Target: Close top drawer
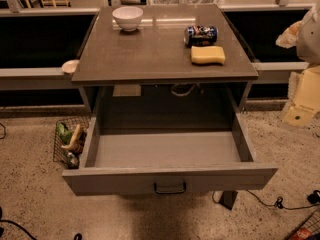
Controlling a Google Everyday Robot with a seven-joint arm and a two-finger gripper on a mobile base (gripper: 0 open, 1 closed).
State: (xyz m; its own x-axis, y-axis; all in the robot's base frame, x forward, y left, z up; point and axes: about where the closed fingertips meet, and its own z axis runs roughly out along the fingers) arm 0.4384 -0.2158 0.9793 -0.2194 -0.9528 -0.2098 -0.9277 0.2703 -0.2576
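Note:
The top drawer (167,151) of the grey cabinet is pulled far out toward the camera. Its grey box is empty inside. Its plain grey front (100,181) faces the camera, with a small dark bar handle (170,187) at its centre. My arm shows as cream-coloured parts at the right edge of the view (304,101). My gripper (292,34) is high at the far right, well above the level of the cabinet top. It is well apart from the drawer and touches nothing.
On the cabinet top (150,54) stand a white bowl (128,17), a lying soda can (200,35) and a yellow sponge (207,54). A wire basket (70,144) with items stands on the floor at left. Cables (280,202) lie on the floor at right.

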